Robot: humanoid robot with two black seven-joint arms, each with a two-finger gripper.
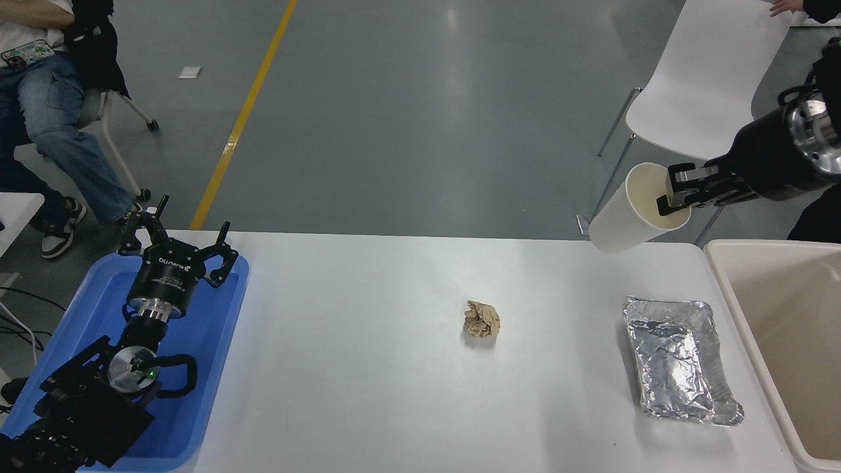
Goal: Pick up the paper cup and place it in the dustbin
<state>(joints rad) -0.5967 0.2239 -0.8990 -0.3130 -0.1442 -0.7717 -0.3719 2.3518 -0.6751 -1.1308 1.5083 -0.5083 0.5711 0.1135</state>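
Note:
The white paper cup [624,213] hangs high in the air over the table's far right edge, tilted on its side with its cream mouth facing right. My right gripper [677,194] is shut on the cup's rim, one finger inside the mouth. The beige dustbin [721,276] stands at the table's right end, below and to the right of the cup. My left gripper [176,240] is parked open over the blue tray at the lower left.
A crumpled brown paper ball [481,320] lies mid-table. A silver foil tray [680,360] sits beside the dustbin's left wall. The blue tray [197,341] is at the left. A white chair [703,85] stands beyond the table; a seated person [46,98] is at the top left.

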